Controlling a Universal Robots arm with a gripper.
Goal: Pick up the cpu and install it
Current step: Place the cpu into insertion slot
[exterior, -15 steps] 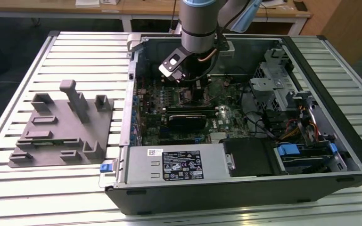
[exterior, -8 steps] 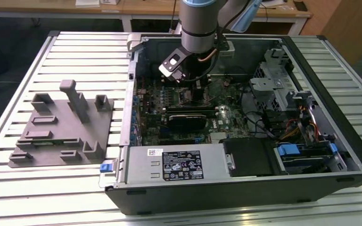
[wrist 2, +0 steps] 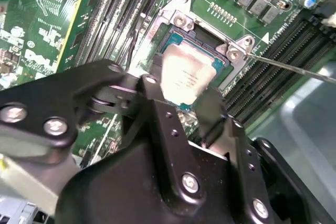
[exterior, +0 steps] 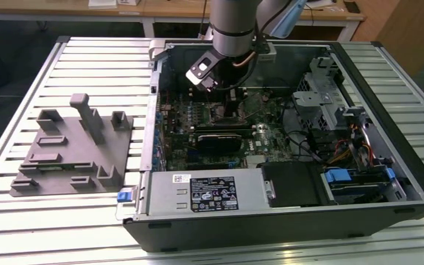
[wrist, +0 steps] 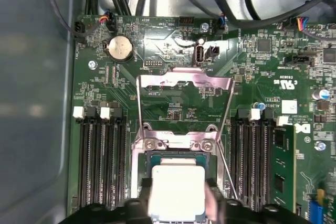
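Observation:
The cpu [wrist 2: 184, 77] [wrist: 177, 190], a flat square chip with a silvery top plate, sits between my gripper's [wrist 2: 184, 98] [wrist: 177, 205] two black fingers, which stand open at its opposite edges. It is at the open socket [wrist 2: 210, 40] [wrist: 176, 148] on the green motherboard, and I cannot tell whether it touches the socket. The socket's metal load plate [wrist: 184, 85] is flipped up and open, and its thin wire lever [wrist 2: 289, 67] sticks out sideways. In the exterior view my gripper [exterior: 231, 105] reaches down into the open computer case [exterior: 286, 221].
Memory slots [wrist: 100, 161] [wrist: 252, 156] flank the socket on both sides. A grey plastic tray [exterior: 72, 149] with upright posts lies on the slatted table at the exterior view's left. Inside the case are a power supply [exterior: 205, 190], a black card [exterior: 223, 141] and a drive cage [exterior: 322, 91].

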